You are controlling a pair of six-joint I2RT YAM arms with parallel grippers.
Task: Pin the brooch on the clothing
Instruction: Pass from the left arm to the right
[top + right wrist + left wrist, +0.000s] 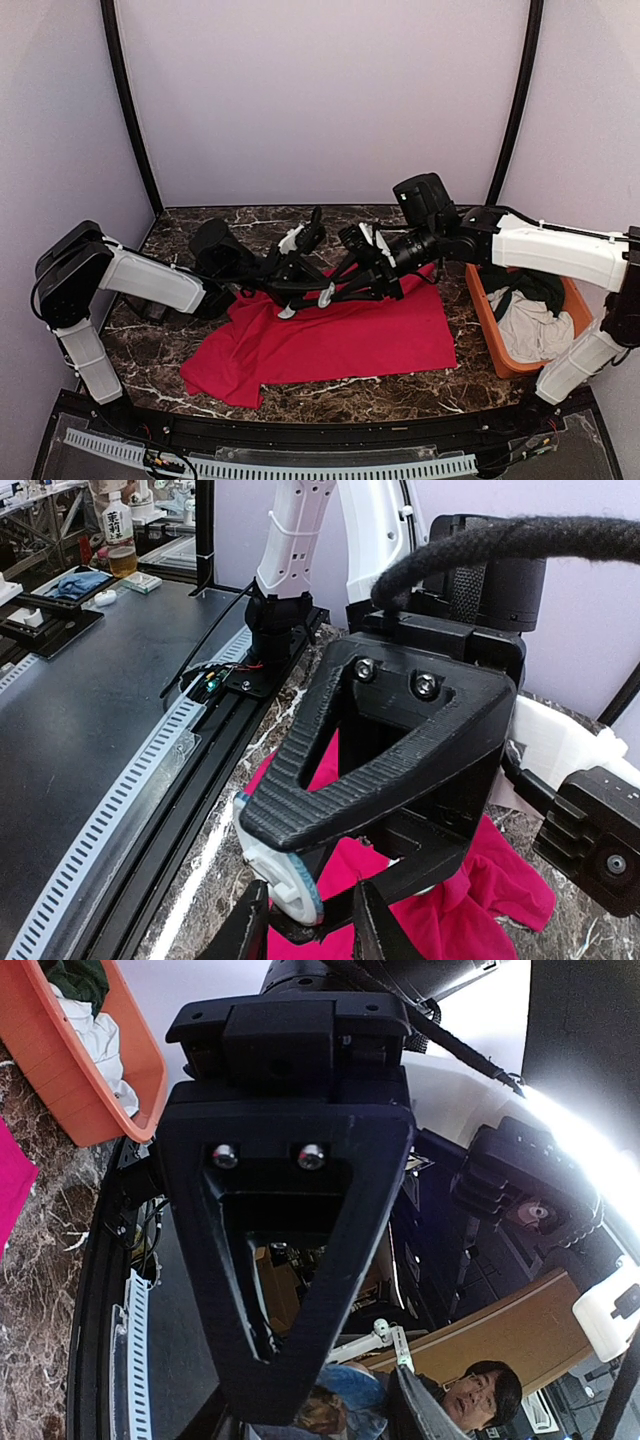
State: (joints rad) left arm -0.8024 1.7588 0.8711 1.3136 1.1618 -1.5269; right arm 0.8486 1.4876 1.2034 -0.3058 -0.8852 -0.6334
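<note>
Hovering both arms over the red T-shirt [340, 340], which lies spread out at the middle of the desk [400, 385], just left of the orange basket [478, 300]. My left fingers [306, 266] and right fingers [375, 243] sit close together above its far edge. Both pairs are apart.

Red T-shirt [330, 345] far edge hidden under left gripper [305, 232] and right gripper [372, 242], brooch indiscernible
</note>
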